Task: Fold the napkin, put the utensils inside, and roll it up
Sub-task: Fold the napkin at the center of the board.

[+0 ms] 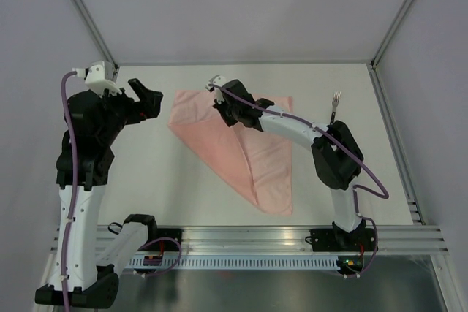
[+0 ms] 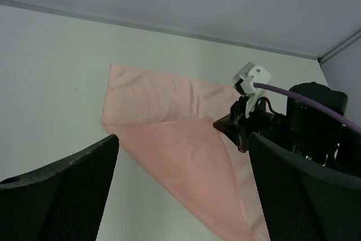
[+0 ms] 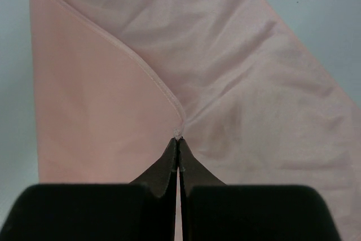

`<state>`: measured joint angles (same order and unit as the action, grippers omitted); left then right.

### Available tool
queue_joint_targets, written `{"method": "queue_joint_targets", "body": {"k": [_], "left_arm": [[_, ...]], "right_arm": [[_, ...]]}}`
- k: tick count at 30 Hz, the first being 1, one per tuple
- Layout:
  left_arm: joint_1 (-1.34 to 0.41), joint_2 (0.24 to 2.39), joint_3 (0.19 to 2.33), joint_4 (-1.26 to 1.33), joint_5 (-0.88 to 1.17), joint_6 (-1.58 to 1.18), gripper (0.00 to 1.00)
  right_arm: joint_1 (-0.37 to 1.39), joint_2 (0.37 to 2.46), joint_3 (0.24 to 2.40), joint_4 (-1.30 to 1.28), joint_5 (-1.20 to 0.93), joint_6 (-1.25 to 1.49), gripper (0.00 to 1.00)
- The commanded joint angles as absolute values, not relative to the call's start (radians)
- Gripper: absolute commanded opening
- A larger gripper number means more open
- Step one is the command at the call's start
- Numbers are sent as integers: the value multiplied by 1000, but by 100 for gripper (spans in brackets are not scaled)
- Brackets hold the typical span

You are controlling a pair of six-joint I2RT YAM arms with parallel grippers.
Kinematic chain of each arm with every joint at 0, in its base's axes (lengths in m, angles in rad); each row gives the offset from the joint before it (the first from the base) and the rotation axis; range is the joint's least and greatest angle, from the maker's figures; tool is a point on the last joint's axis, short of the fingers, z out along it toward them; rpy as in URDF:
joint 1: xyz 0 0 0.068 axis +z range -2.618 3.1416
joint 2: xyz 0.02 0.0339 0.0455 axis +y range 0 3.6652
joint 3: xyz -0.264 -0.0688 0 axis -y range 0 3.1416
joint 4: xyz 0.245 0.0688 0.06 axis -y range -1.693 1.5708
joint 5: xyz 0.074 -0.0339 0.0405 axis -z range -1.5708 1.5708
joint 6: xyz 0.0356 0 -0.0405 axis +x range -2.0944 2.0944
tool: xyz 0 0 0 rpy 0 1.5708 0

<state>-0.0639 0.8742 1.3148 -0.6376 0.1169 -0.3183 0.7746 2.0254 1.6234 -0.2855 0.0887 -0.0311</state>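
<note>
The pale pink napkin (image 1: 241,147) lies on the white table, partly folded into a triangle. My right gripper (image 1: 228,116) is shut on the napkin's corner and holds that flap over the cloth near its top edge. In the right wrist view the hemmed corner (image 3: 179,134) is pinched between the closed tips, with the napkin (image 3: 237,66) spread beyond. A fork (image 1: 334,109) lies at the right of the napkin, tines toward the back wall. My left gripper (image 1: 150,100) is open and empty, raised left of the napkin. The left wrist view shows the napkin (image 2: 186,150) and the right gripper (image 2: 228,123).
White walls close the table at the back and sides. A metal rail (image 1: 292,237) runs along the near edge by the arm bases. The right arm (image 1: 292,126) stretches across the napkin's upper right part.
</note>
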Motion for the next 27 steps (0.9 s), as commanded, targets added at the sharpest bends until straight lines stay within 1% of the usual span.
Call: {"method": "queue_joint_targets", "body": {"k": [1, 11, 27], "left_arm": [[-63, 862, 1281, -586, 155, -302, 100], [-63, 856, 1212, -557, 158, -310, 100], [-63, 858, 1190, -545, 161, -310, 100]], "right_arm": [[746, 1968, 1611, -296, 123, -66, 0], [608, 1957, 1598, -301, 92, -74, 1], [468, 1983, 1609, -287, 77, -75, 0]]}}
